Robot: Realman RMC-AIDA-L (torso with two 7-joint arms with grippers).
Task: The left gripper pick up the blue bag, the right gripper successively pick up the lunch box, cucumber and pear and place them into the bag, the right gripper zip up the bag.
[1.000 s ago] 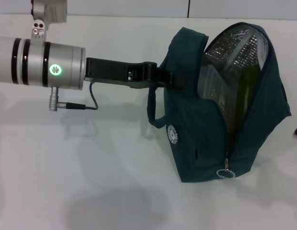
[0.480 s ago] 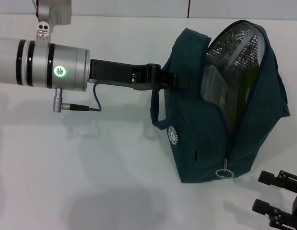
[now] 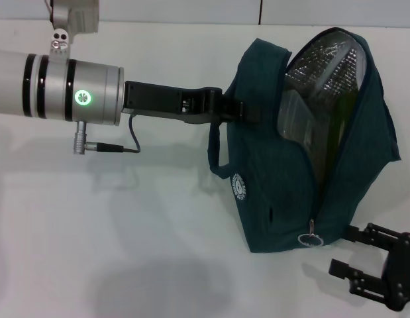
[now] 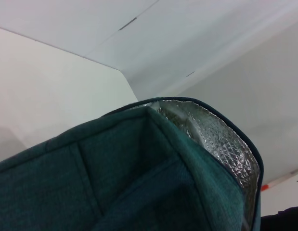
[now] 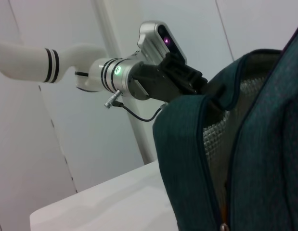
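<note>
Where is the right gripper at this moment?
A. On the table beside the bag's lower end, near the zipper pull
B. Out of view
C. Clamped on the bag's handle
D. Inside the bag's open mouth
A: the right gripper, fingers apart and empty, sits low beside the blue bag, close to the ring zipper pull, while the left gripper holds the bag's upper edge.

The blue bag (image 3: 284, 165) gaped unzipped at its top, its foil mouth partly filled, while bare table (image 3: 125, 265) lay open beside the right pincer (image 3: 350, 252) near the zipper pull (image 3: 312, 238).
</note>
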